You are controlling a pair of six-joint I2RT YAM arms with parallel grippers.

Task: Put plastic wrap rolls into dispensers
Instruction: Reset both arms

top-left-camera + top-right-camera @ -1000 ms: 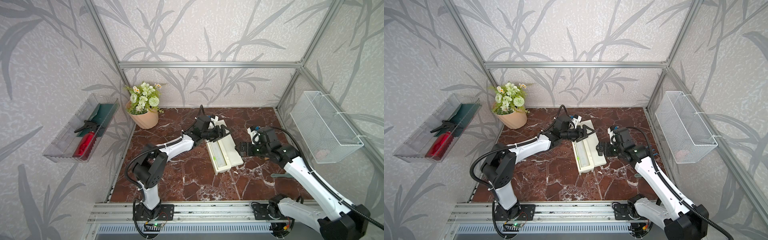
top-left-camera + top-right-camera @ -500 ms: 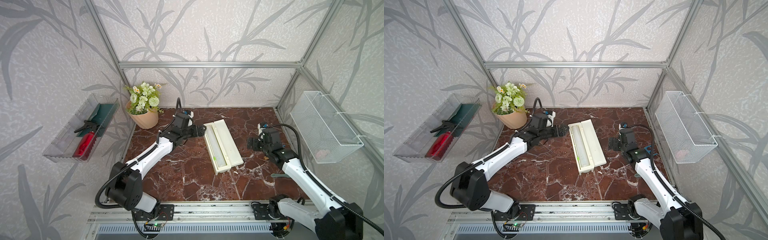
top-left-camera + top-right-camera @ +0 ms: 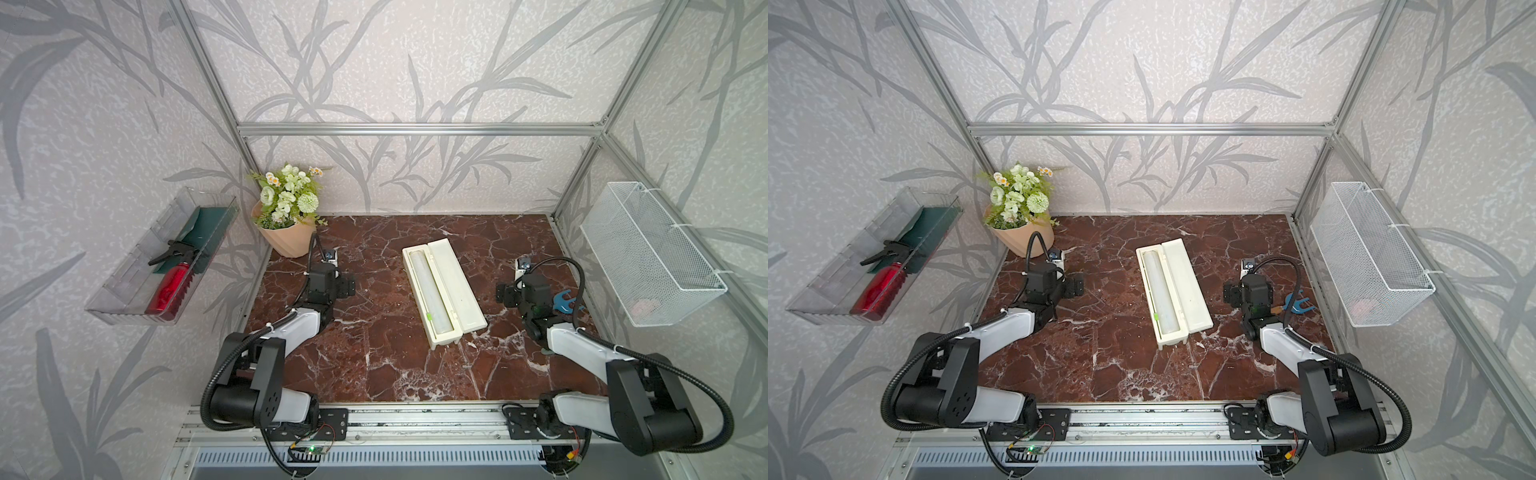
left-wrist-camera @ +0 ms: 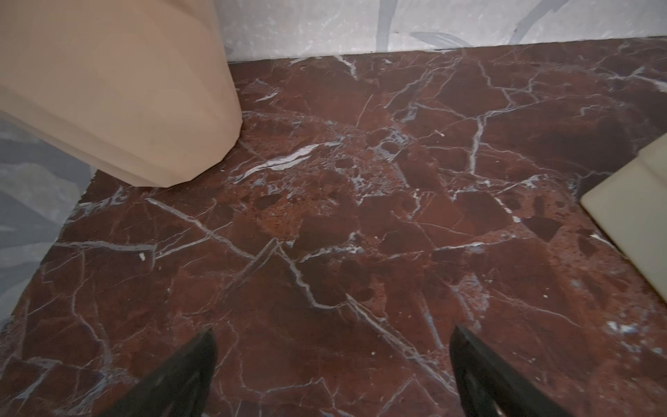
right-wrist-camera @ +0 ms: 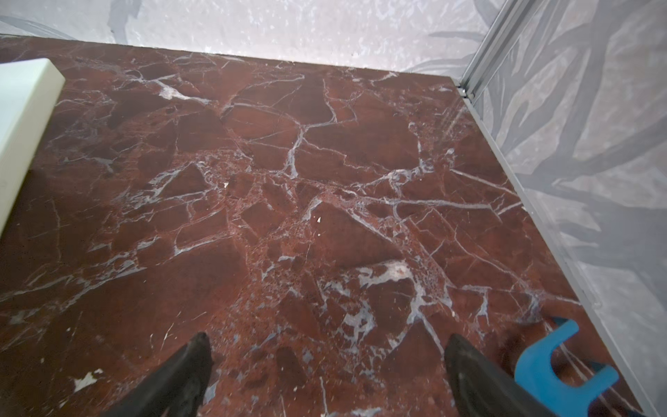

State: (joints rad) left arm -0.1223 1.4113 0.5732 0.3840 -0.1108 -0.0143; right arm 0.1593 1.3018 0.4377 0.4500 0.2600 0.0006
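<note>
The cream-white dispenser (image 3: 459, 286) lies open mid-table in both top views, its lid folded flat to the right. The whitish plastic wrap roll (image 3: 427, 291) rests lengthwise in its left trough (image 3: 1160, 293), beside a small green slider (image 3: 428, 319). My left gripper (image 3: 329, 277) hovers near the flower pot, well left of the box, open and empty (image 4: 332, 330). A corner of the dispenser (image 4: 635, 202) shows at the edge of the left wrist view. My right gripper (image 3: 524, 282) sits right of the box, also open and empty (image 5: 326, 335). The box end (image 5: 21, 108) shows in the right wrist view.
A peach flower pot (image 3: 289, 241) stands at the back left, close to my left gripper (image 4: 108, 90). A blue hook-shaped piece (image 3: 563, 300) lies by my right wrist (image 5: 552, 364). A white wire basket (image 3: 648, 257) hangs on the right wall, a clear tray (image 3: 162, 257) on the left.
Both arms have drawn away from the dispenser, the left toward the flower pot and the right toward the right wall. The left jaws spread wider. The box with the roll stayed put.
</note>
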